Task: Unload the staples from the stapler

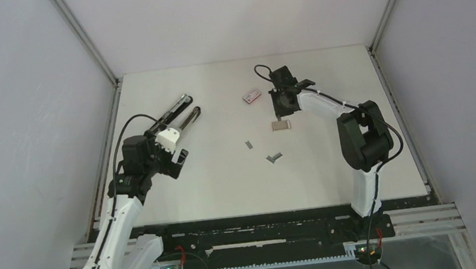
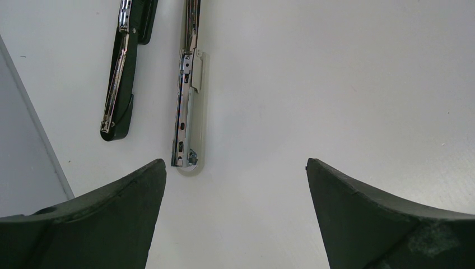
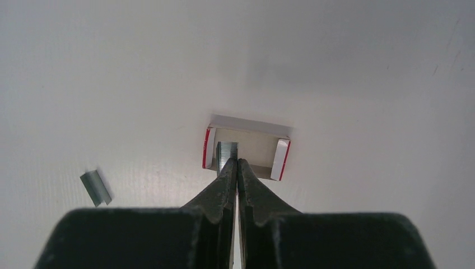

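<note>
**Two staplers side by side, staples in the right jaws**

Two staplers (image 1: 178, 115), one black and one cream, lie side by side at the far left of the bench (image 1: 332, 164). A short run of staples (image 3: 227, 150) hangs from the right gripper's tips above one end of a small open tray (image 3: 255, 147) near mid-bench. The right gripper (image 3: 236, 165) has its jaws pressed fully together, tips pinching that run. A loose strip (image 3: 96, 188) lies nearby. The left gripper (image 2: 235, 168) hovers just short of the staplers' ends, jaws spread wide, holding nothing. A red-and-white box (image 1: 252, 95) lies farther back.

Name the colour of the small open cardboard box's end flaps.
White flaps edged red; right wrist view best.
</note>
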You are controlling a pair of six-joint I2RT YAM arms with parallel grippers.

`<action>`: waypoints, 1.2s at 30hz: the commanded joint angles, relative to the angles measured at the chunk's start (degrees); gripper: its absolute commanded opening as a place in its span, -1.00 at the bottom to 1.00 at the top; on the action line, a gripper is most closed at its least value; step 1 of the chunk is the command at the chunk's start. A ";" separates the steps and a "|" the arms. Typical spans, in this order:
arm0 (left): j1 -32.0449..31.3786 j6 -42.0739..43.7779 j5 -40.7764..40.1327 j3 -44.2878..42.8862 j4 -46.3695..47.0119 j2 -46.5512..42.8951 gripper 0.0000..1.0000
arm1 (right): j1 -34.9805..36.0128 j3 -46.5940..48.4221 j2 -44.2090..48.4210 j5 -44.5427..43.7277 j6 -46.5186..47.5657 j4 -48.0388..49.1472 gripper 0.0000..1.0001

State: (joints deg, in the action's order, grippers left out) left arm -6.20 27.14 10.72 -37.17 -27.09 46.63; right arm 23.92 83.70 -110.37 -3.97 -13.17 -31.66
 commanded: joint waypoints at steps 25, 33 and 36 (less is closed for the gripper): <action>0.34 0.95 0.24 1.04 2.22 0.24 0.99 | 1.68 -1.44 -3.48 -6.50 -10.65 3.69 -1.00; 0.35 0.99 0.29 1.15 2.22 0.28 0.99 | 1.64 -0.83 -4.53 -6.33 -10.32 3.59 -1.00; 0.31 0.99 0.36 1.12 2.22 0.29 0.99 | 1.81 -0.74 -4.62 -6.26 -10.09 3.63 -1.00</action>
State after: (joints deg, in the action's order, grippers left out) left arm -6.17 27.18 10.72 -37.17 -27.09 46.87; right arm 25.67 81.73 -114.89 -10.02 -22.94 -29.39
